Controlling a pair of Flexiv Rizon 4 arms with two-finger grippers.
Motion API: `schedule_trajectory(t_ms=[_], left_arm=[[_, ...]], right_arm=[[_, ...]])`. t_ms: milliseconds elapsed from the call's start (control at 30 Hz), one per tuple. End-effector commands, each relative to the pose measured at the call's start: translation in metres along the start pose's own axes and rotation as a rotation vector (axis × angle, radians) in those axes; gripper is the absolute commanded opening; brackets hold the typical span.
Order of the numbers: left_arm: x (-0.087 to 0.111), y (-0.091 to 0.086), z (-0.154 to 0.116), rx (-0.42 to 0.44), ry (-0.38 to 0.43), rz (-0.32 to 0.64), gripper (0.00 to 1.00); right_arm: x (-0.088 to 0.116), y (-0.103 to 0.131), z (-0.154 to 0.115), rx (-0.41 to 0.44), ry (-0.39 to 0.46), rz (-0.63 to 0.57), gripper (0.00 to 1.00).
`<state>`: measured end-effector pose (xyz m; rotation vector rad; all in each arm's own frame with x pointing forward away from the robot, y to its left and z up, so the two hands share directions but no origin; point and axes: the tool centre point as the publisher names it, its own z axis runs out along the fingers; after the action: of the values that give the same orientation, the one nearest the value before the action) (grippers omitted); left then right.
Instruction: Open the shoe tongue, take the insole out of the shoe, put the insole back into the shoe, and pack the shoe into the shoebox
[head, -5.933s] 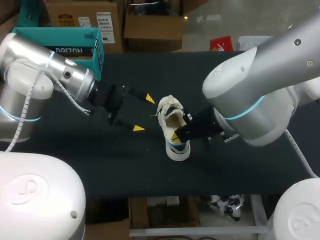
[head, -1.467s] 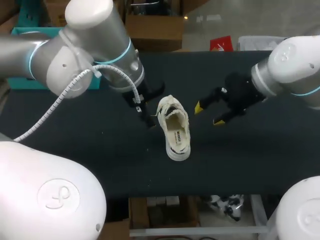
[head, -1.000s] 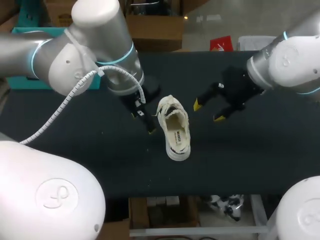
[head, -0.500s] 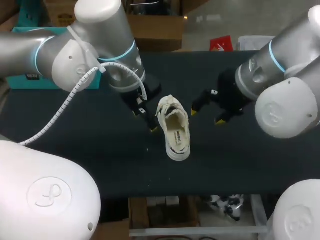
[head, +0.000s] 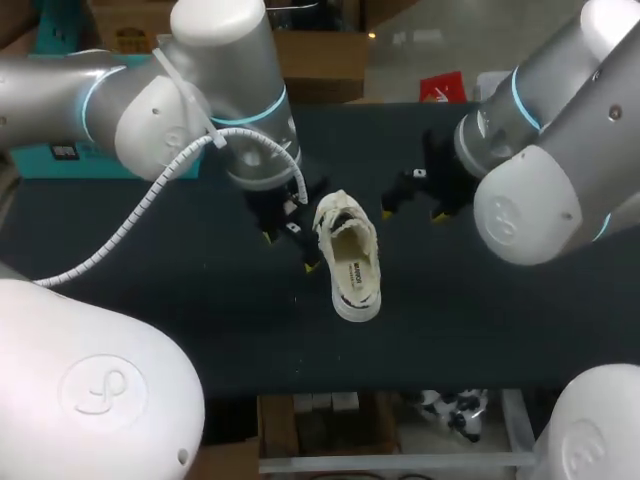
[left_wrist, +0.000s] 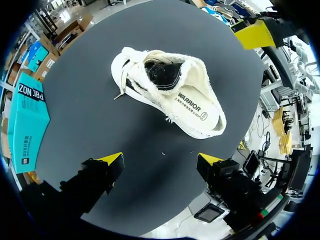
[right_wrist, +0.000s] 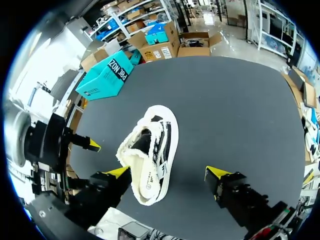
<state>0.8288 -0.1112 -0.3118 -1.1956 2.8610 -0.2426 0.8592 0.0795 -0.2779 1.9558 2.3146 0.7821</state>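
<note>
Looking down from above, the table (head: 480, 330) is a flat, matte black sheet. A low white shoe (head: 350, 255) lies near its middle, sole down, with a fuzzy, frayed collar around the opening. A pale insole (head: 354, 272) lies flat inside it. The left gripper (head: 288, 252) sits just beside the shoe with its jaws spread and nothing between them. The right gripper (head: 412, 215) hangs near the laced end on the other side, clear of the shoe, also spread and empty. A teal cardboard shoebox (head: 35, 162) shows at the table's far left corner, mostly behind the left arm.

From the left wrist, the shoe (left_wrist: 170, 97) lies ahead of the parted yellow tips, not touching them. Its canvas is cream, the laces are loose at the toe, and the dark hollow under the tongue is open. The shoebox (left_wrist: 27, 122) lies well off to the side.

From the right wrist, the shoe (right_wrist: 150, 152) shows black stripes along its side. Its heel is just beside one finger (right_wrist: 117, 172), and I cannot tell if they touch. The shoebox (right_wrist: 107, 75) lies beyond, at the table's edge.
</note>
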Motion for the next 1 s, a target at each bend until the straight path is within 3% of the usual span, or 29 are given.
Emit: schedule_trajectory(t_ms=[33, 200, 400, 633, 767, 867, 1000], left_arm=[[0.004, -0.006, 0.0, -0.022, -0.019, -0.002, 1.0], [0.004, -0.006, 0.0, -0.022, -0.019, -0.002, 1.0], [0.009, -0.007, 0.013, 0.012, 0.016, -0.142, 1.0], [0.021, -0.015, 0.026, 0.009, -0.054, -0.273, 1.0], [0.025, -0.026, 0.029, 0.023, -0.043, -0.335, 1.0], [0.026, -0.035, 0.033, 0.027, -0.084, -0.411, 1.0], [0.018, -0.045, 0.041, 0.02, -0.091, -0.497, 1.0]], right_arm=[[-0.01, 0.004, -0.009, 0.095, 0.108, 0.0, 1.0], [-0.01, 0.004, -0.009, 0.095, 0.108, 0.0, 1.0], [-0.024, 0.013, -0.021, 0.15, 0.111, -0.141, 1.0], [-0.046, 0.025, -0.018, 0.365, 0.199, -0.415, 1.0], [-0.046, 0.025, -0.018, 0.365, 0.199, -0.415, 1.0], [-0.046, 0.025, -0.018, 0.365, 0.199, -0.415, 1.0], [-0.046, 0.025, -0.018, 0.365, 0.199, -0.415, 1.0]])
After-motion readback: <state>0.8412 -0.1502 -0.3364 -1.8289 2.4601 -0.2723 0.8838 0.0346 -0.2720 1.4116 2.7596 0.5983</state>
